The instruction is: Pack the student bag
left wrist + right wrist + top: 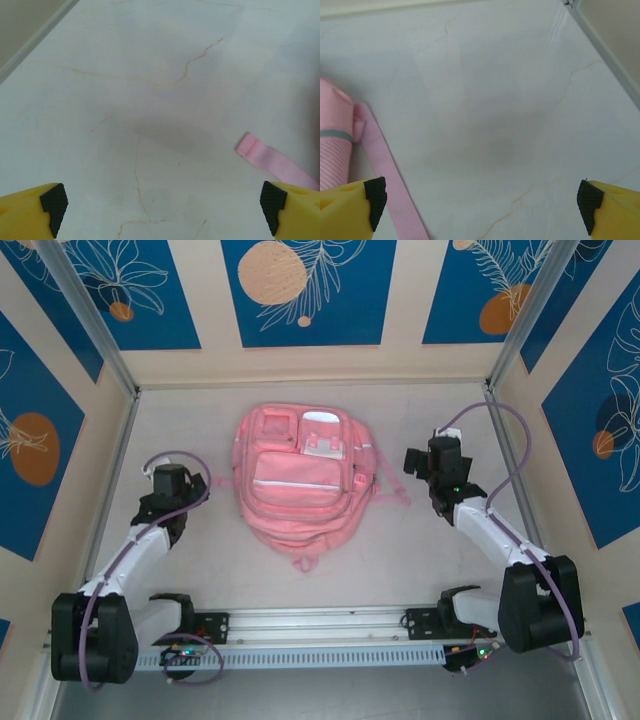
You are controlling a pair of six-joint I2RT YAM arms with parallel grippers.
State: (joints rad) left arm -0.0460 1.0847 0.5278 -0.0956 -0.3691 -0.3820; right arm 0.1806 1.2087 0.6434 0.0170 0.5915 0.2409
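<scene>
The student bag, a soft pink backpack with white zipper trim and front pockets, lies flat in the middle of the table. My left gripper hangs to the bag's left, apart from it. My right gripper hangs to its right. In the left wrist view my left gripper is open over bare table, with a pink strap end beside the right finger. In the right wrist view my right gripper is open too, with a pink strap and the bag's side at the left.
The marble-look tabletop is ringed by beige walls with blue panels. Metal frame posts stand at the back corners. A rail with the arm bases runs along the near edge.
</scene>
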